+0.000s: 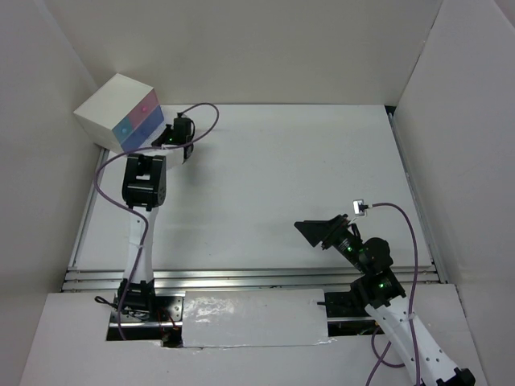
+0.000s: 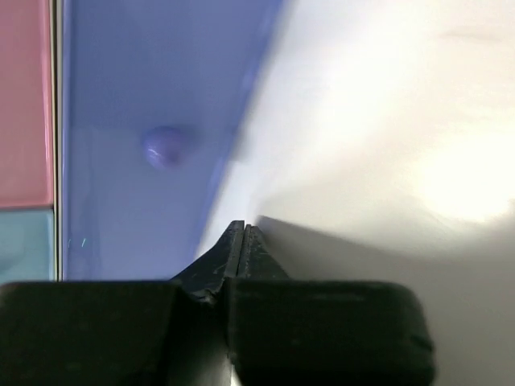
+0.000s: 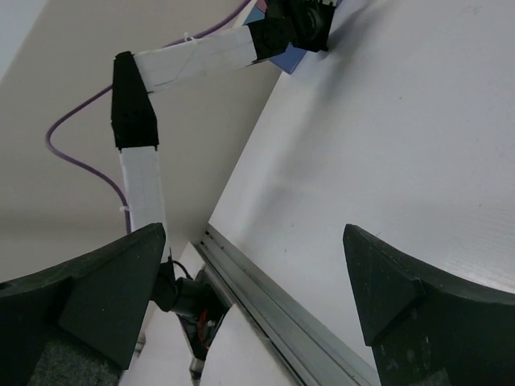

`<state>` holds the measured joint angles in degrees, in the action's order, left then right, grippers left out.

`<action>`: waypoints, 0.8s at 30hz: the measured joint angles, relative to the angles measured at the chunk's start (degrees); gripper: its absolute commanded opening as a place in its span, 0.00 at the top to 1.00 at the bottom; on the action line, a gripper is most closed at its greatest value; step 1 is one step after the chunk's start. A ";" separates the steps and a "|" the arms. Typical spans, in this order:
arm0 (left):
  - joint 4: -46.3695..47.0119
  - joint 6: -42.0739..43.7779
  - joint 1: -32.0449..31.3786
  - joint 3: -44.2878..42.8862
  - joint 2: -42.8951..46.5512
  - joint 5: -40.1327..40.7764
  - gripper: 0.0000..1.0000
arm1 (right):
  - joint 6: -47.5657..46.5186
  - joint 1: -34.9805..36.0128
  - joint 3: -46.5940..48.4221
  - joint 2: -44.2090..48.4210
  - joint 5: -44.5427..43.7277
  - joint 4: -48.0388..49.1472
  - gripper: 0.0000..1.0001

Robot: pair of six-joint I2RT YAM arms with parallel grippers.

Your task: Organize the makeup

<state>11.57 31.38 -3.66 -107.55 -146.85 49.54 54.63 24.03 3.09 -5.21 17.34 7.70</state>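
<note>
No makeup shows in any view; it is hidden or out of view. My left gripper [image 1: 165, 138] is shut and empty, its tip right at the front of the white drawer box [image 1: 113, 108]. In the left wrist view the closed left gripper [image 2: 244, 227] sits just right of the blue drawer [image 2: 145, 96] and below its round knob [image 2: 163, 146]. My right gripper [image 1: 315, 229] is open and empty above the table at the near right; its fingers [image 3: 386, 297] frame bare table.
The box has a pink drawer [image 1: 146, 106] and a blue drawer [image 1: 126, 129], both closed. White walls enclose the table [image 1: 290, 177]. A metal rail [image 1: 257, 277] runs along the near edge. The left arm [image 3: 137, 169] shows in the right wrist view.
</note>
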 measured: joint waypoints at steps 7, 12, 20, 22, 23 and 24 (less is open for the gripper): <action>-4.02 -1.86 -15.63 8.74 13.73 -4.52 0.10 | -0.11 0.04 0.00 -3.28 -1.05 -0.04 0.00; -21.20 -17.11 -30.25 -7.80 24.17 -1.84 0.01 | -4.31 0.15 4.63 -6.54 -4.83 -6.75 0.00; -39.21 -51.71 -36.00 26.86 85.68 -8.70 0.01 | -20.79 0.98 41.62 -16.79 -16.28 -30.21 0.00; -44.89 -57.44 -35.52 33.09 100.17 -7.43 0.01 | -23.10 3.76 49.46 -18.49 -20.74 -33.86 0.00; -47.39 -59.39 -35.52 34.58 105.07 -6.84 0.01 | -24.13 5.14 52.09 -18.73 -22.36 -35.54 0.00; -50.45 -61.29 -35.52 35.56 109.37 -6.14 0.01 | -24.76 6.08 53.86 -18.78 -23.30 -37.33 0.00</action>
<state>-38.87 -29.91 -39.18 -71.99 -37.47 43.40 29.87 30.11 56.95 -23.99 -5.96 -29.63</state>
